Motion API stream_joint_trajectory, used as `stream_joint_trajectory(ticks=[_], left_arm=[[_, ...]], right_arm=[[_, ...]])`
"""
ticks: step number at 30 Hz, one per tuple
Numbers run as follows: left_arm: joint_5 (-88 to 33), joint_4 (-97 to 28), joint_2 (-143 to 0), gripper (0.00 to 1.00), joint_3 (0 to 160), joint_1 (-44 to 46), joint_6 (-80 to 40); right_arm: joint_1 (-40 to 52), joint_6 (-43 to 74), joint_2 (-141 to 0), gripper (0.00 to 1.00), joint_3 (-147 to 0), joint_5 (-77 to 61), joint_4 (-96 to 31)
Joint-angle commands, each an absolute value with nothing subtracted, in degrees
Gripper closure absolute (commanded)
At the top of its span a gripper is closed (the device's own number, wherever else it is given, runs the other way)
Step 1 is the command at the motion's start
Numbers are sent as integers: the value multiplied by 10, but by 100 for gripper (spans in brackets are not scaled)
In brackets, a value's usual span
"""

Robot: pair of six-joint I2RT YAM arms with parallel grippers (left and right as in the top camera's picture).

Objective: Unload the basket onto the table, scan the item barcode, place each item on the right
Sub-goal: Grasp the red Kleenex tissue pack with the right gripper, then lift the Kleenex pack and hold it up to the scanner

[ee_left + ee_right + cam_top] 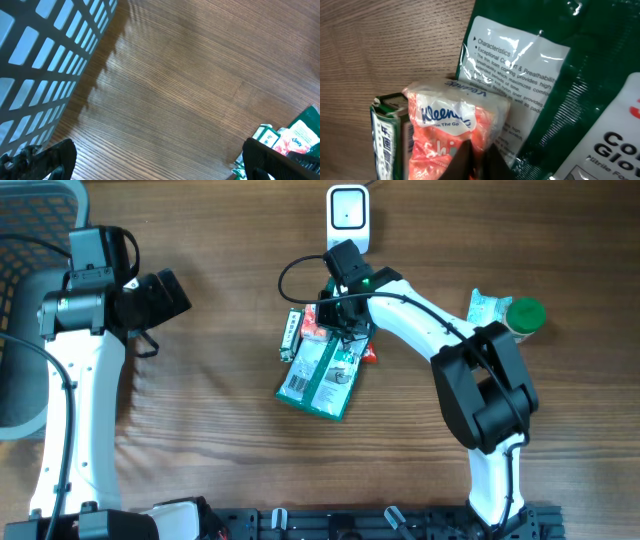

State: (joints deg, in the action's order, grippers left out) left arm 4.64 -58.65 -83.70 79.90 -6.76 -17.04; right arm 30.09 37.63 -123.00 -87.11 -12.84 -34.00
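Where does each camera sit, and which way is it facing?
Overhead: above the table, looking straight down; both arms, scanner, glove bag.
Left wrist: high over the wood, facing the basket; open left gripper.
Right wrist: close above the Kleenex pack; right gripper shut on it.
Shared: all three show that pack.

We see white shells and black joints on the left arm (72, 415) and right arm (412, 318). A black cable (284, 280) loops beside a green light (367, 281). The left gripper (160, 165) has black fingers (55, 157).
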Motion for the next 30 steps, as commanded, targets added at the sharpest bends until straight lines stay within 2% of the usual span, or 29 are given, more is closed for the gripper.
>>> stream_joint_trajectory(ticks=[1,4,6,15,22,25,30], left_arm=[[44,-585,-841,0,806,-70,-171],[44,-585,-841,0,806,-70,-171],[44,-585,-841,0,806,-70,-171],[44,-585,-841,0,806,-70,-171],[44,-585,-841,0,806,-70,-171],[44,-585,-841,0,806,-70,-171],[44,-585,-841,0,806,-70,-171]], right_arm=[[291,375,-1233,95,-861,-106,-369],[271,368,-1205,96,-871,-135,-377],[248,298,-1172,96,-871,-208,-363],[114,-35,-1063,96,-871,-738,-422],[65,-163,-1063,96,-863,-875,-512],[61,-168,-1063,96,-863,-931,-512],[61,-165,-1061,96,-863,-931,-524]])
